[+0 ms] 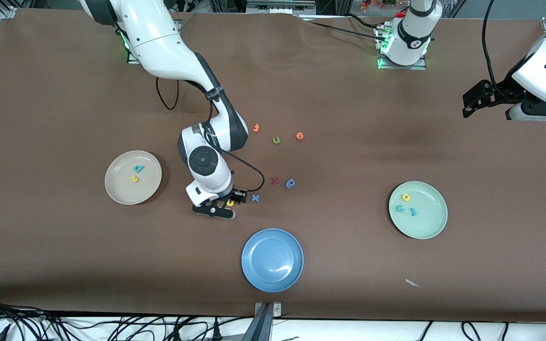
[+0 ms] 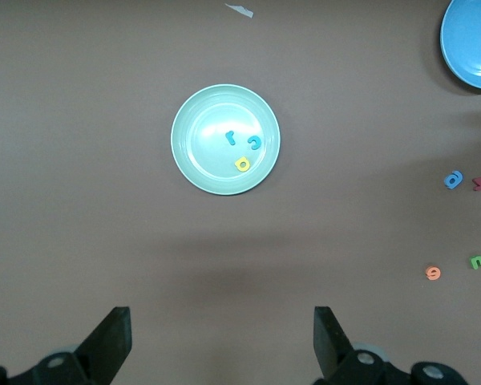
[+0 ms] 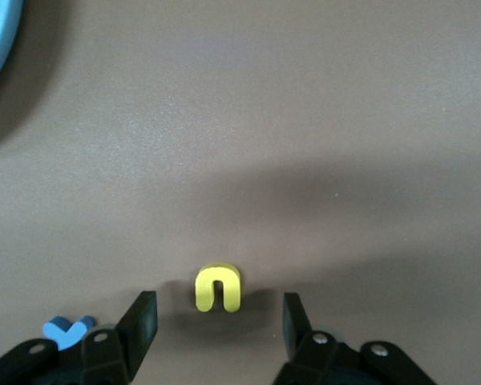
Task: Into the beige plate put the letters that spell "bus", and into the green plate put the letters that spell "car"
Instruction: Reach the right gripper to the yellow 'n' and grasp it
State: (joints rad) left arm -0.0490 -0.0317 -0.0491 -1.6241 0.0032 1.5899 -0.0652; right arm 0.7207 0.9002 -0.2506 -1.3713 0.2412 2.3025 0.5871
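Several letters remain: right claw [image 1: 226,203], spread, straddles yellow "u" [image 3: 217,289] at frame centre; next pinch, lift. Left claw [image 2: 220,341] waits, spread.

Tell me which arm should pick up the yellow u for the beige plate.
Right. The right pincer is down at the table with its fingers either side of the yellow u. The left pincer waits, raised at the left arm's end of the table, open.

Matt brown table [image 1: 64,265], glossy blue plate [image 1: 272,260], matt foam-like yellow "u" [image 3: 217,289]
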